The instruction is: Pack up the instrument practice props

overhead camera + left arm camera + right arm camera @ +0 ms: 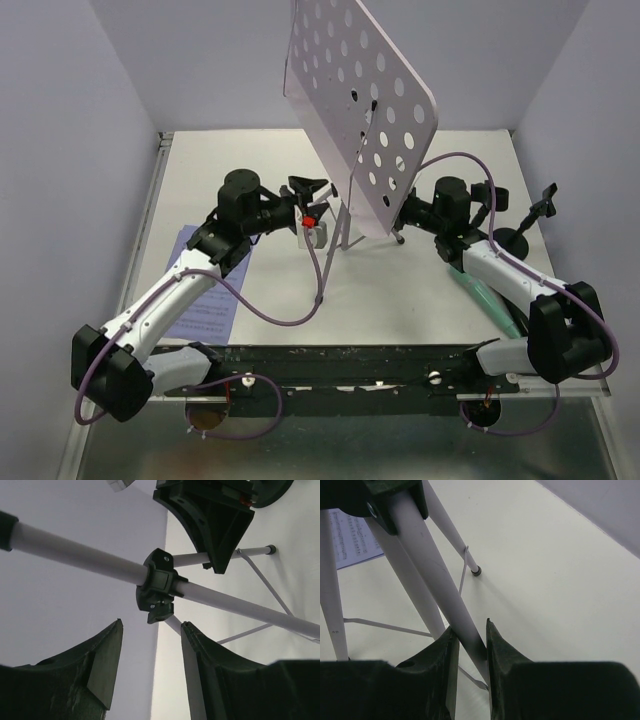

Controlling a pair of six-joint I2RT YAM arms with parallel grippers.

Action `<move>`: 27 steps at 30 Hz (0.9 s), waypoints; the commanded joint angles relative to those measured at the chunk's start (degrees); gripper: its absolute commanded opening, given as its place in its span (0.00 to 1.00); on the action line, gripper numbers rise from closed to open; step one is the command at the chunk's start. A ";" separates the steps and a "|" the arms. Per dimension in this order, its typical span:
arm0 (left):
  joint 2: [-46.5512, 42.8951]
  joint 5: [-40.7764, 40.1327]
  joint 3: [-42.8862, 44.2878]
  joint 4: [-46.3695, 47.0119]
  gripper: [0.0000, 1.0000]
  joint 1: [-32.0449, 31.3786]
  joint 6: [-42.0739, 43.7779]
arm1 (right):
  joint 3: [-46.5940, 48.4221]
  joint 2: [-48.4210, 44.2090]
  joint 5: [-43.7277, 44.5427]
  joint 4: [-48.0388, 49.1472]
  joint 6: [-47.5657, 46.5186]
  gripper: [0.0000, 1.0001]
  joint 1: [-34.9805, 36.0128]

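Observation:
The silver tripod (345,228) stands mid-table, its pale perforated desk (360,110) tilted above it. My left gripper (310,225) sits just left of the legs. In the left wrist view it (150,630) is open with nothing between its fingers, and the tripod's tube with a black clamp (160,582) crosses just beyond the tips. Reaching in from the right under the desk, my right gripper (405,218) is shut on a tripod leg (445,590), as the right wrist view (469,630) shows. Printed sheet-music pages (205,300) lie at the left. A mint-green long object lies under the right arm.
A short black pole on a round base (515,238) stands at the right, near the wall. A black clip (305,187) sits just behind my left gripper. Purple cables loop across the table in front of the tripod. Walls close in left, right and behind.

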 commanded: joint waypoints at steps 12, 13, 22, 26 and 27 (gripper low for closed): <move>6.21 -0.97 0.01 6.90 0.46 -2.76 2.70 | -3.05 2.58 -0.17 -14.24 5.73 0.02 0.01; 6.21 -1.50 -0.26 7.61 0.44 -2.76 2.35 | -2.96 2.75 -0.17 -14.41 5.73 0.02 0.01; 7.09 -7.38 1.84 8.33 0.00 -2.77 -11.16 | -2.43 3.11 -0.17 -14.76 5.73 0.02 0.01; 7.79 -5.91 8.60 1.22 0.00 0.83 -38.26 | -2.34 3.02 -0.17 -14.85 5.73 0.02 0.01; 8.48 -3.29 10.10 -0.63 0.00 2.93 -45.13 | -2.43 2.93 -0.26 -14.85 5.73 0.01 0.01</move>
